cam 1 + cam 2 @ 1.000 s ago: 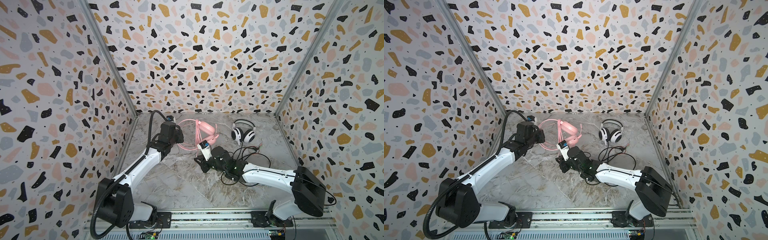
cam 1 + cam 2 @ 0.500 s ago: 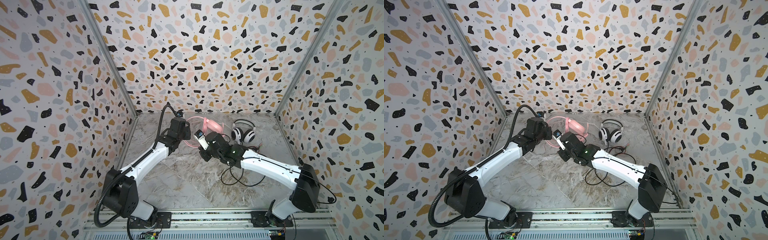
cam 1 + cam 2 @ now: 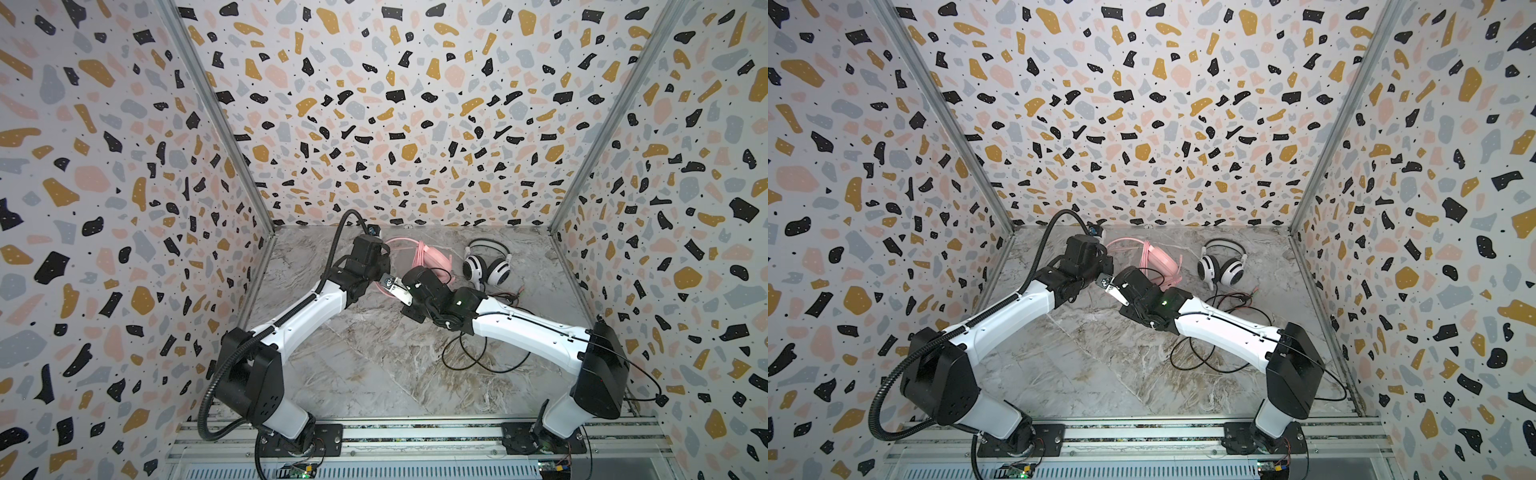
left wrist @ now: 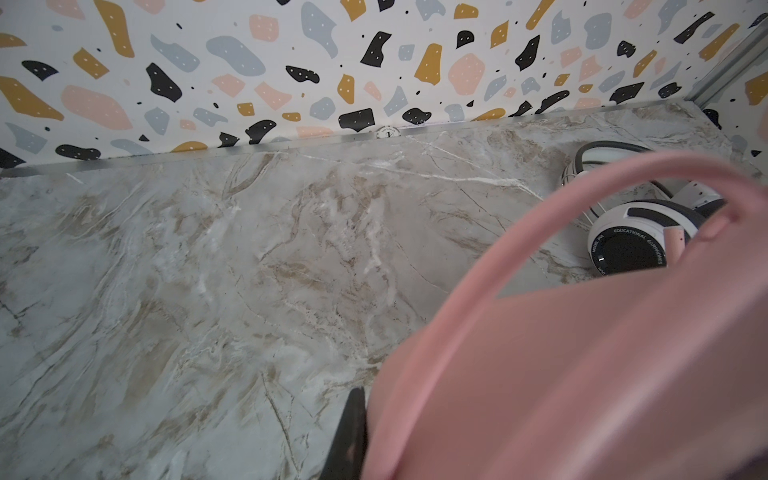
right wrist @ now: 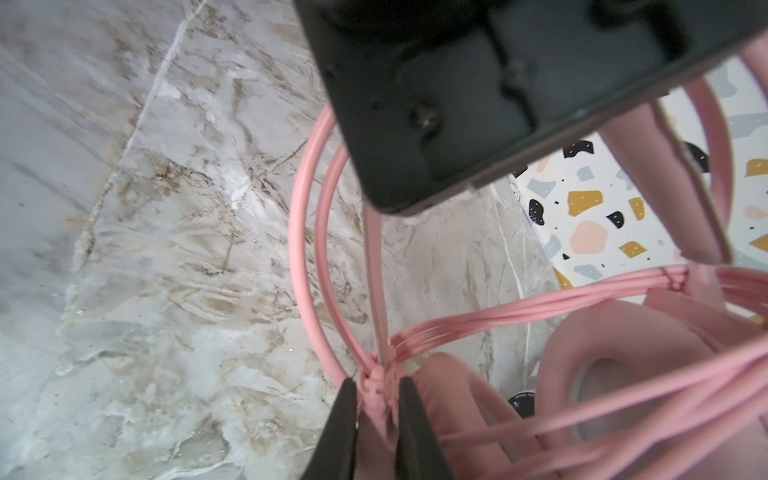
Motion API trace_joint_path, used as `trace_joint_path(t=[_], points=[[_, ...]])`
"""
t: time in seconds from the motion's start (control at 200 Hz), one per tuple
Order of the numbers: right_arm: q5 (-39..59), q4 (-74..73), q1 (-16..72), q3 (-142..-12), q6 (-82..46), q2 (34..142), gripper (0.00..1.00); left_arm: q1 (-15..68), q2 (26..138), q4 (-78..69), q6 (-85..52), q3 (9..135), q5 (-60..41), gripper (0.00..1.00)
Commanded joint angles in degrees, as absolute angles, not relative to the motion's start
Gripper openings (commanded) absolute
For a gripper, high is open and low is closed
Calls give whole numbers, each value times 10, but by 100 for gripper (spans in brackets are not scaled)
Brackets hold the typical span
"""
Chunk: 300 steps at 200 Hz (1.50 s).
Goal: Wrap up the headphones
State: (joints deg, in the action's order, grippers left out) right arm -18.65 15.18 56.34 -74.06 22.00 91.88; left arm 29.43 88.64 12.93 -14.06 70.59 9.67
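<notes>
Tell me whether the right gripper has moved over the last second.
Yes. In both top views the right gripper has gone toward the back wall, judged against the white-and-black headset, which stayed put.

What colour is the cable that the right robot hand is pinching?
The cable is pink; the right wrist view shows it best.

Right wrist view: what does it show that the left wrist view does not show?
Only the right wrist view shows the right gripper shut on the bunched pink cable. Only the left wrist view shows the white-and-black headset plainly, lying on the marble table. Both show the pink headset and the table.
</notes>
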Motion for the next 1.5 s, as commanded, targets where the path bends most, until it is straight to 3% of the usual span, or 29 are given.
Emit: trace_joint_path(t=[0.0,0.486,0.706,0.976,1.392,1.497], points=[[-191,-101,564,-689,340,856,7,324,893,165,-113,723,9,0],[-99,-176,567,-628,526,818,7,326,925,188,-96,742,-50,0],[-35,-178,520,-616,538,807,7,326,922,182,-80,738,-96,0],[131,-90,443,-672,355,818,9,326,903,163,-79,727,-119,0],[-28,119,440,-796,290,925,14,322,888,159,-83,725,-109,0],[-23,136,427,-817,265,932,16,312,882,152,-87,720,-121,0]])
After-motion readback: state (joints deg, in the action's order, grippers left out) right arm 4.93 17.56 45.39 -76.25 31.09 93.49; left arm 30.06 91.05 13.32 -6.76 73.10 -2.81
